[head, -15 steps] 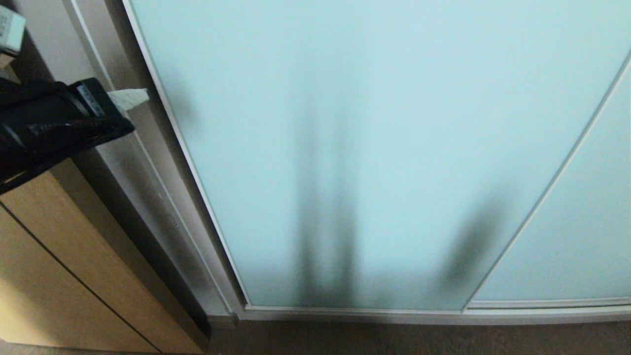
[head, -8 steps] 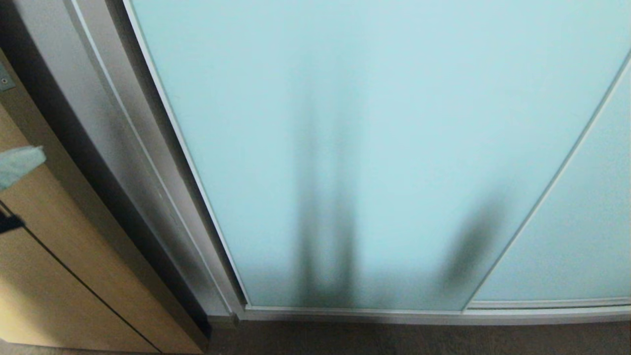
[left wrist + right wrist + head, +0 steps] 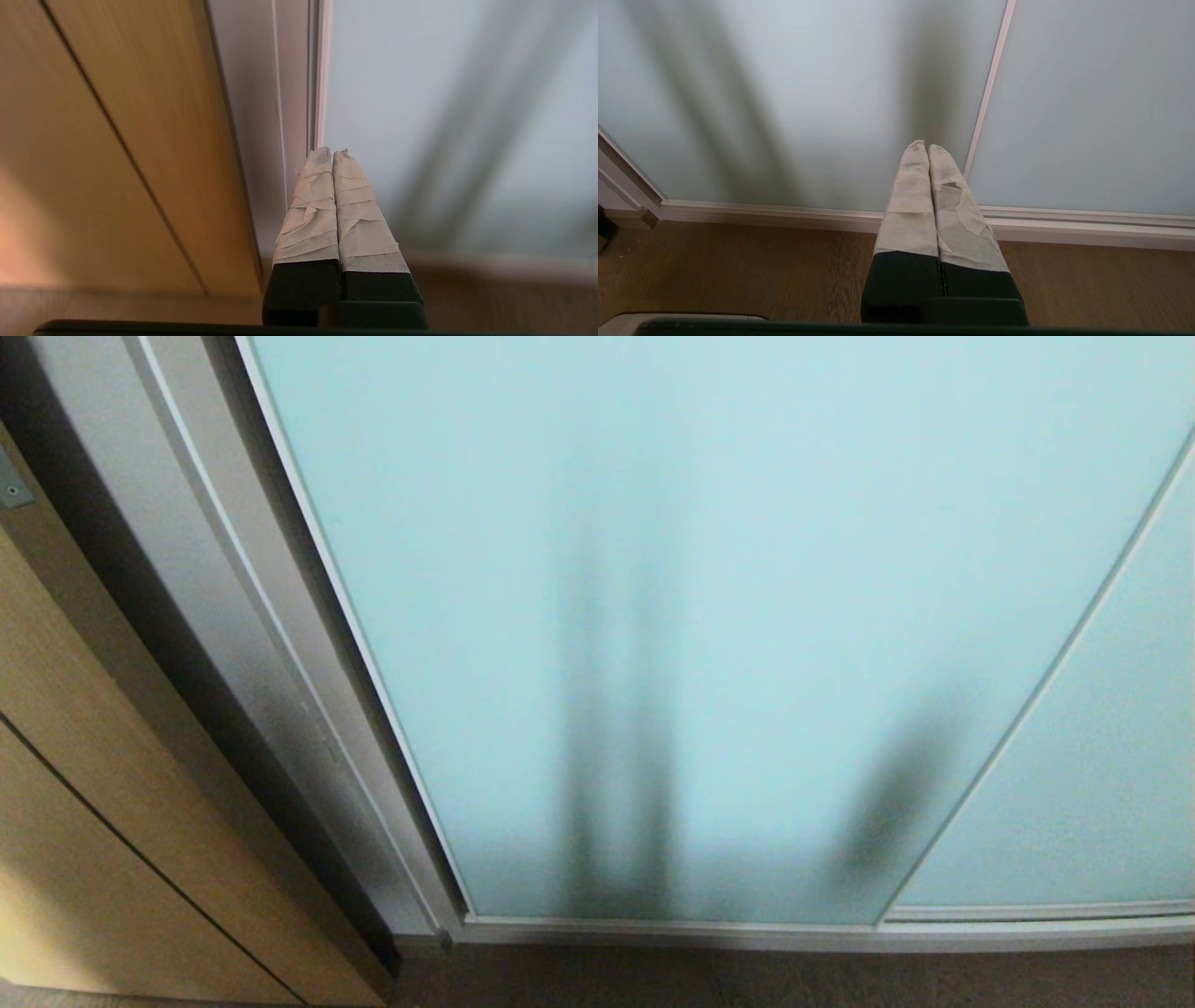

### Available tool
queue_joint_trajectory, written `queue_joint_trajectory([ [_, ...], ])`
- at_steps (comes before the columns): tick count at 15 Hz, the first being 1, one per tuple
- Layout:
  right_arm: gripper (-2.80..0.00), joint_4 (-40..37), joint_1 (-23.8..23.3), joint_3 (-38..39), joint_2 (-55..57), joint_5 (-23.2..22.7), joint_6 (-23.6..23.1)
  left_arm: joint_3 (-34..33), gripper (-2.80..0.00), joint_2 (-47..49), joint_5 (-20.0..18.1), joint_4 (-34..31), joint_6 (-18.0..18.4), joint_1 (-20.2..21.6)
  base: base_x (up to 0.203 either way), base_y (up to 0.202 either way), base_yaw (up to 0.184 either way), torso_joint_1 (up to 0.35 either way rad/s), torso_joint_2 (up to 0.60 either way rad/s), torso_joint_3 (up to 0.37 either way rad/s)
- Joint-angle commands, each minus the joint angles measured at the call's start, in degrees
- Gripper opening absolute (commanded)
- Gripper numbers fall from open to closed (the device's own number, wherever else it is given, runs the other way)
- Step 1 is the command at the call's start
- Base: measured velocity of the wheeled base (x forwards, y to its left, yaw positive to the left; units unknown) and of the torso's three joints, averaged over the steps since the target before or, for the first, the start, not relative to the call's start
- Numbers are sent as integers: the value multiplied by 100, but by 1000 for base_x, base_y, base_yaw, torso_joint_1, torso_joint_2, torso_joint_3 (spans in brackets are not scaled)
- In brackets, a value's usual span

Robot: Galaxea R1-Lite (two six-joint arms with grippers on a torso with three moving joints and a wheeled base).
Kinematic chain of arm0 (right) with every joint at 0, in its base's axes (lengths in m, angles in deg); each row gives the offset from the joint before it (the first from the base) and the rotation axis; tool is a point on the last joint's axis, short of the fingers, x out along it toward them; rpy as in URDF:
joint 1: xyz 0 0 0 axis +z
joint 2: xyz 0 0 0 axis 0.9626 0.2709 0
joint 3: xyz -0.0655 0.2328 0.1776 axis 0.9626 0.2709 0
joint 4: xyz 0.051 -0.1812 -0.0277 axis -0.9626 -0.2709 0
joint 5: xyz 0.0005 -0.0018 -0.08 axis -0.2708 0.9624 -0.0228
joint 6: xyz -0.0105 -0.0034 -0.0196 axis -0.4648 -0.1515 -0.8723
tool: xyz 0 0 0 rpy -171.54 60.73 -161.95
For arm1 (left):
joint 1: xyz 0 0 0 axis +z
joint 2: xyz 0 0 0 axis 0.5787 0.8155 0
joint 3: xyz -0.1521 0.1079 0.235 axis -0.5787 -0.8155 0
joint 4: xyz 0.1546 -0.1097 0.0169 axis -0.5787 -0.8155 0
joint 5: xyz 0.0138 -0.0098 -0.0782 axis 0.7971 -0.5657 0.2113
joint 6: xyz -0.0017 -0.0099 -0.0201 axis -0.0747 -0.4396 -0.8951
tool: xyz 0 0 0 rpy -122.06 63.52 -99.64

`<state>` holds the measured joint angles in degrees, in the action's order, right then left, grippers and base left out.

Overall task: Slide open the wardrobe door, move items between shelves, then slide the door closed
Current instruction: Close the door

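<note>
The sliding wardrobe door point(image 3: 653, 616) is fully across the opening, frosted aqua glass filling the head view, with dark blurred shapes showing through near its bottom rail. Neither arm shows in the head view.

Left gripper point(image 3: 332, 151): taped fingers point(image 3: 310, 210) pressed together, holding nothing. The door's glass point(image 3: 444, 116) lies ahead of the tips and off to one side, its slim frame edge point(image 3: 320, 70) straight beyond the tips; whether the tips touch it, cannot tell. On the other side of the left gripper stands the light wooden door point(image 3: 117, 140), with a grey jamb point(image 3: 252, 93) between it and the glass.

Right gripper point(image 3: 923, 145): taped fingers point(image 3: 910, 200) also pressed together, empty. The door's glass point(image 3: 808, 93) is right ahead of and beyond the tips, apart from them. A second frosted panel point(image 3: 1101, 102) sits to one side past a thin frame strip point(image 3: 990, 88). The bottom rail point(image 3: 761, 212) and wood floor point(image 3: 738, 270) run below the right gripper.

Cushion and shelves not in view.
</note>
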<state>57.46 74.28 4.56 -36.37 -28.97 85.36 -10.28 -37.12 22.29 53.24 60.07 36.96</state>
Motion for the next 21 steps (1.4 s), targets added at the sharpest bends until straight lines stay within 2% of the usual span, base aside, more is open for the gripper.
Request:
queue_joint_trajectory([
  [1,-280,2,0,0,7,0,1,-438,-280,-1208,-35,-449,88,-29,0,0,0,0,0,0],
  [2,-280,2,0,0,-1,0,1,-831,-280,-1396,4,-490,267,-36,0,0,0,0,0,0],
  [3,-280,2,0,0,-1,0,1,-1156,-280,-1423,244,-378,384,-41,0,0,0,0,0,0],
  [4,-280,2,0,0,-1,0,1,-1559,-280,-1428,584,-137,435,-43,0,0,0,0,0,0],
  [5,-280,2,0,0,-1,0,1,-1925,-280,-1431,879,365,417,-44,0,0,0,0,0,0],
  [6,-280,2,0,0,-1,0,1,-2062,-280,-1434,1048,739,324,-47,0,0,0,0,0,0],
  [8,-280,2,0,0,-1,0,1,-2081,-280,-1436,1017,698,-191,-47,0,0,0,0,0,0],
  [10,-280,2,0,0,-1,0,1,-2082,-280,-1436,735,623,-898,-48,0,0,0,0,0,0],
  [11,-280,2,0,0,-1,0,1,-2084,-280,-1429,519,560,-1028,-46,0,0,0,0,0,0],
  [13,-280,2,0,0,-1,0,1,-2077,-280,-1427,505,510,-899,-46,0,0,0,0,0,0],
  [14,-280,2,0,0,-1,0,1,-2084,-280,-1427,485,518,-420,-46,0,0,0,0,0,0],
  [15,-280,2,0,0,-1,0,1,-2095,-280,-1427,421,528,290,-46,0,0,0,0,0,0],
  [16,-280,2,0,0,-1,0,1,-2110,-280,-1427,151,526,904,-46,0,0,0,0,0,0],
  [17,-280,2,0,0,-1,0,1,-2117,-280,-1433,-170,472,1266,-46,0,0,0,0,0,0],
  [18,-280,2,0,0,-1,0,1,-2103,-280,-1435,-212,325,1252,-46,0,0,0,0,0,0],
  [19,-280,2,0,0,5,0,1,-2137,-280,-1436,-200,267,980,-48,0,0,0,0,0,0],
  [20,-280,2,0,0,-1,0,1,-2141,-280,-1436,-135,242,489,-52,0,0,0,0,0,0],
  [21,-280,2,0,0,-1,0,1,-2135,-280,-1436,47,223,216,-54,0,0,0,0,0,0],
])
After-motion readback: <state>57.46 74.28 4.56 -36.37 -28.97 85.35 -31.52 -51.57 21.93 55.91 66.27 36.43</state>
